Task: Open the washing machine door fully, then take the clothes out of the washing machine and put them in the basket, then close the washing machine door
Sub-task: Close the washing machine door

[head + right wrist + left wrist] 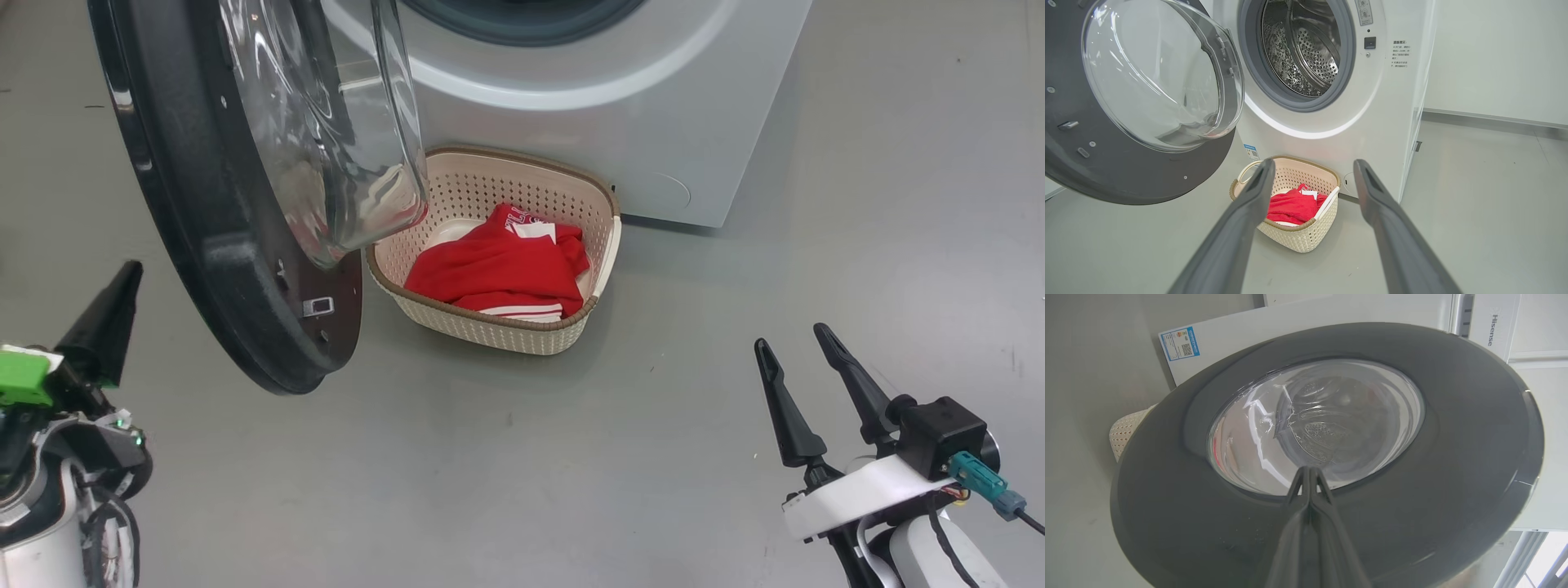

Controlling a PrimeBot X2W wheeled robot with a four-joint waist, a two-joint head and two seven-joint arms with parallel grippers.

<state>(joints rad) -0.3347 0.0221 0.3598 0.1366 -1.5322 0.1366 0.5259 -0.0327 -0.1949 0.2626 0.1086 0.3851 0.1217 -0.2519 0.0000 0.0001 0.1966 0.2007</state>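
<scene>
The door stands open at left, and the clothes lie in the basket just before the washer. The left end effector is closed, empty, pointing at the door's outer face; the right end effector gapes wide, holding nothing

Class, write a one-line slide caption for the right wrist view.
Open right gripper faces the washing machine: the washing machine door stands open, the clothes lie in the basket.
</scene>
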